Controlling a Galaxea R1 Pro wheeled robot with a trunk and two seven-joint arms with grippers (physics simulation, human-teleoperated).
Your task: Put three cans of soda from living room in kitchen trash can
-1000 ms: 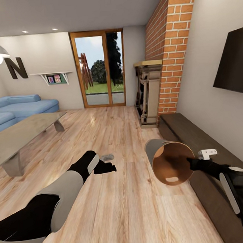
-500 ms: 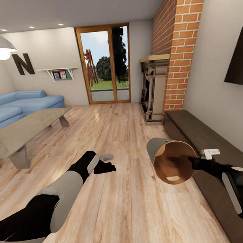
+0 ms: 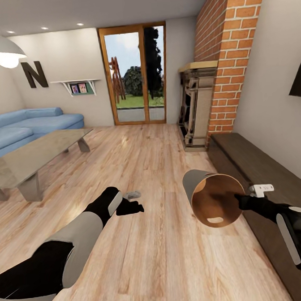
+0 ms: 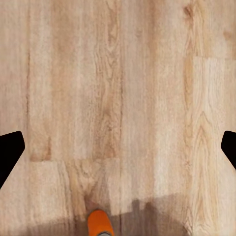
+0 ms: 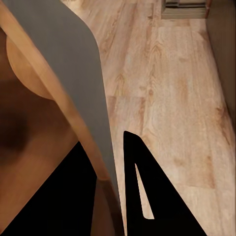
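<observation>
My right gripper (image 3: 241, 202) is shut on the rim of the tash can (image 3: 212, 200), a grey bin held tilted above the floor with its brown inside facing the head camera. The right wrist view shows the dark fingers (image 5: 142, 196) on either side of the bin's wall (image 5: 73, 83). My left gripper (image 3: 130, 207) hangs low over the wood floor, open and holding nothing, its fingers (image 4: 10, 152) far apart. One orange can of soda (image 4: 100, 223) shows at the edge of the left wrist view, outside the fingers.
This is the living room. A glass-topped low table (image 3: 30, 159) and a blue sofa (image 3: 27, 125) are at the left. A brick fireplace (image 3: 234, 59) and a dark low cabinet (image 3: 254, 161) line the right wall. A glass door (image 3: 136, 75) is straight ahead across open floor.
The whole view has shifted, so the camera has moved: sofa, table and door sit further right. Both arms hold the same pose, and the bin stays in the right gripper.
</observation>
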